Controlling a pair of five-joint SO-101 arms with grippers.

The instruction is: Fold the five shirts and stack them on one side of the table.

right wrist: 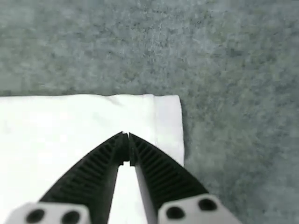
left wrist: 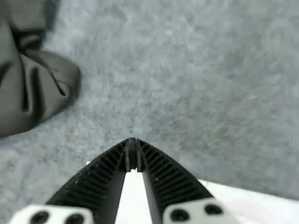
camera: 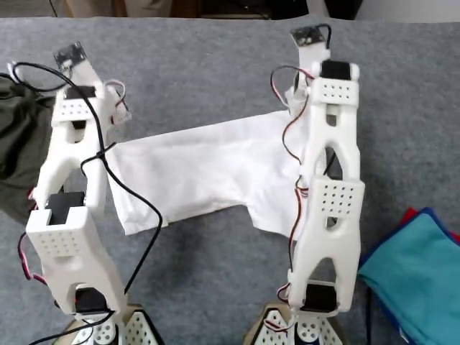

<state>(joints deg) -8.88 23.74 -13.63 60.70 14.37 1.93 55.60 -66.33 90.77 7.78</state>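
The left arm [camera: 68,237] and right arm [camera: 330,208] rise nearest the high camera. At nine o'clock on the grey table [camera: 215,57] a dark olive shirt [camera: 14,136] lies crumpled. The left gripper [left wrist: 132,151] is closed, tips touching at the edge of the white shirt [camera: 208,172]; whether it pinches cloth I cannot tell. That shirt lies spread at centre, folded in half lengthwise. The right gripper [right wrist: 125,140] is likewise closed over one corner. At four o'clock a teal shirt [camera: 413,266] tops red and blue edges, apparently the stack: likely three done, two left.
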